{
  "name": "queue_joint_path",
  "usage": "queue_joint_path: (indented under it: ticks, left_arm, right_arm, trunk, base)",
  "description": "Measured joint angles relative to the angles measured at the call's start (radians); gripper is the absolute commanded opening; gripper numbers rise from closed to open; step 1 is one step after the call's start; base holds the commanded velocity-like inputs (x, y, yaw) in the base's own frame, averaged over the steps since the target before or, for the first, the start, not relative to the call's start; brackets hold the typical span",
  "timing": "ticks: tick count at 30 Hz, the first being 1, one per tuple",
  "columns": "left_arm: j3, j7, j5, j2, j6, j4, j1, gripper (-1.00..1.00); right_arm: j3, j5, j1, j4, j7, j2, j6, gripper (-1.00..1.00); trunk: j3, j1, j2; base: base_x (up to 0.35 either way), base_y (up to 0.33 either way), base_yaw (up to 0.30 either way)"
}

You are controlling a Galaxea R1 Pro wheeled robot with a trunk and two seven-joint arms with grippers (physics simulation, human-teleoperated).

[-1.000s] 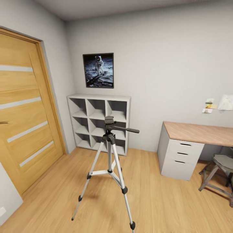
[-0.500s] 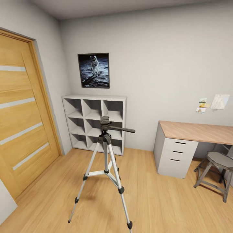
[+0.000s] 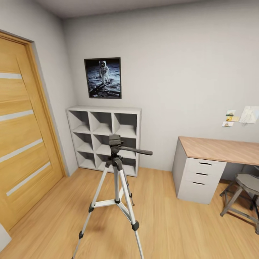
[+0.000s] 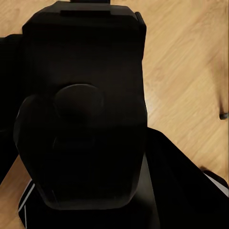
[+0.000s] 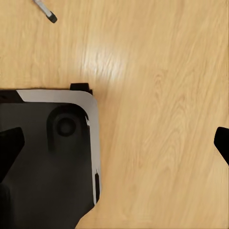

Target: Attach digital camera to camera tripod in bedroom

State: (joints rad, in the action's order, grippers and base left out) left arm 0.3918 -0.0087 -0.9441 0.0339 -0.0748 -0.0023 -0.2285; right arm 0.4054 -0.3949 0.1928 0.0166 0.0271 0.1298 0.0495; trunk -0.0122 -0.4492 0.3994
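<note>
camera tripod [image 3: 116, 180] stood upright on floor [image 3: 172, 223] | beside cube shelf [image 3: 104, 138] | hands' openness impossible to tell

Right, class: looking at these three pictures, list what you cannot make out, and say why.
- Camera tripod, head view: feet cut off by the bottom edge.
- Notes on the wall, head view: too small to read.
- Stool, head view: cut by the right edge.
- Left wrist view: a dark shape hides the fingers.
</note>
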Motion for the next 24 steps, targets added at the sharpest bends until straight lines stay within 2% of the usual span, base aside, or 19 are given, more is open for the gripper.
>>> queue_joint_path:
  ticks: [7,24]
  left_arm:
    - [0.0,0.0,0.0,0.0,0.0,0.0,0.0,-1.0]
    - [0.001,0.0,0.0,0.0,0.0,0.0,0.0,-1.0]
  right_arm:
    - [0.001,0.001,0.0,0.0,0.0,0.0,0.0,1.0]
    - [-0.001,0.0,0.0,0.0,-0.007,-0.002,0.001,1.0]
  trunk:
    - [0.0,0.0,0.0]
    - [0.0,0.0,0.0]
  base:
    - [0.093,0.0,0.0]
    - [0.006,0.0,0.0]
